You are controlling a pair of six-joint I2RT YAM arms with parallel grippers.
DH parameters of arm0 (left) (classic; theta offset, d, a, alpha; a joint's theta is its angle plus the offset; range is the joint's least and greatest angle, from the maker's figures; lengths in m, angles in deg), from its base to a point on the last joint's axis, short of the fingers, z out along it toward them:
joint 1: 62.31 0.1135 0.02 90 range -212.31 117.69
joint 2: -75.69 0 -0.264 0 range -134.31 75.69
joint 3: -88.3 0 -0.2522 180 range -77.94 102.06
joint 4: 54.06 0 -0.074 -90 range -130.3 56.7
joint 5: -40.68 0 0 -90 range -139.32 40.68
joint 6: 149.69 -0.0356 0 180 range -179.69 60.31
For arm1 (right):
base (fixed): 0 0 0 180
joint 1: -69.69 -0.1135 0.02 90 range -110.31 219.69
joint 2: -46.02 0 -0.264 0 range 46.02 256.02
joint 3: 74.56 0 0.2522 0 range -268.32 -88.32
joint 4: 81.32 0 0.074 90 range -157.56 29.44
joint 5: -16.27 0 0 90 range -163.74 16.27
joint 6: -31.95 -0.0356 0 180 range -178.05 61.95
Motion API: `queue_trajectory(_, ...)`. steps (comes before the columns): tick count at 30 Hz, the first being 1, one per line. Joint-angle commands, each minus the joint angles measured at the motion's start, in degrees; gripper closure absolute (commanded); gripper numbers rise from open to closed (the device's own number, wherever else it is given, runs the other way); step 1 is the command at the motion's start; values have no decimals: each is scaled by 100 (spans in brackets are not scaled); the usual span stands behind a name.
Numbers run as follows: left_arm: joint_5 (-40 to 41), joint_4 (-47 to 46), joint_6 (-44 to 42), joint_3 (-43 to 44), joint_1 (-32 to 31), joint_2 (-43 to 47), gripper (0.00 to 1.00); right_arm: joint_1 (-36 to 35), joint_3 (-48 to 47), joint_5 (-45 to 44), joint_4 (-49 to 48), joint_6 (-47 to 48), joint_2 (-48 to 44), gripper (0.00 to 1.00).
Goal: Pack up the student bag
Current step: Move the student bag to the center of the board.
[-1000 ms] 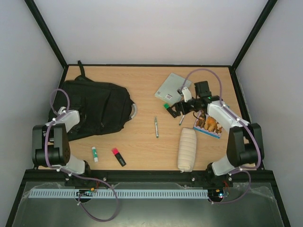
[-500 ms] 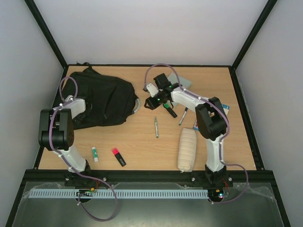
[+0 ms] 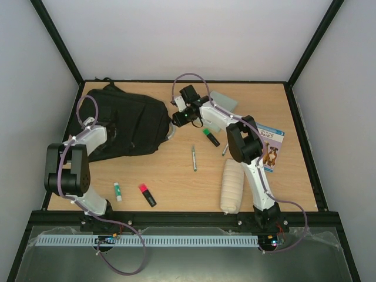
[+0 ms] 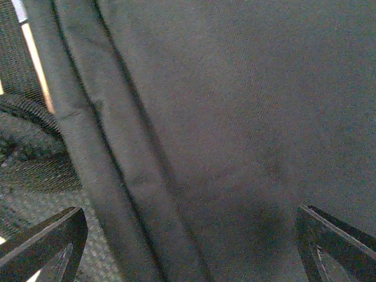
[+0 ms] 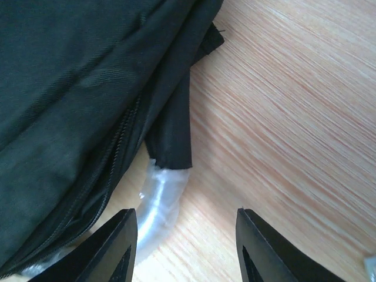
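The student bag (image 3: 126, 120), a large black backpack, lies at the table's left rear, and its grey curved handle (image 3: 170, 133) points right. My right gripper (image 3: 177, 119) hovers low by that handle. In the right wrist view it (image 5: 187, 247) is open, with the translucent grey handle (image 5: 157, 202) just inside its left finger and the bag's zipper edge (image 5: 70, 88) to the left. My left gripper (image 3: 109, 130) is over the bag's left side. In the left wrist view it (image 4: 188, 244) is open wide, close above black fabric (image 4: 235, 117), and holds nothing.
A green marker (image 3: 211, 137), a pen (image 3: 194, 157) and a silver pen (image 3: 225, 147) lie mid-table. A white cylindrical pouch (image 3: 232, 185) and a dog book (image 3: 269, 144) lie to the right, and a grey notebook (image 3: 226, 100) lies at the rear. A glue stick (image 3: 118, 191) and a pink highlighter (image 3: 147, 194) lie at the front left.
My right arm swung left from near the dog book to the bag's handle. My left arm moved up onto the bag, which shifted slightly toward the rear.
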Motion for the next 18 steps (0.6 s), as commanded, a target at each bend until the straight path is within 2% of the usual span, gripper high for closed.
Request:
queue_trajectory(1, 138, 260, -66, -263, -17, 397, 1, -50, -457, -102, 480, -166, 349, 54)
queue_trajectory(10, -449, 477, 133, -499, 264, 314, 1, -112, -406, -198, 677, -107, 543, 57)
queue_trajectory(13, -513, 359, 136, -648, 304, 327, 1, -115, -195, 143, 616, -88, 418, 56)
queue_trajectory(15, -509, 298, 127, -681, 304, 322, 1, -133, -136, 541, 519, -101, 326, 51)
queue_trajectory(17, -505, 280, 113, -682, 304, 298, 1, -167, -235, 781, 496, -166, 307, 39)
queue_trajectory(18, -509, 272, 113, -684, 304, 276, 1, -192, -328, 810, 502, -195, 338, 38)
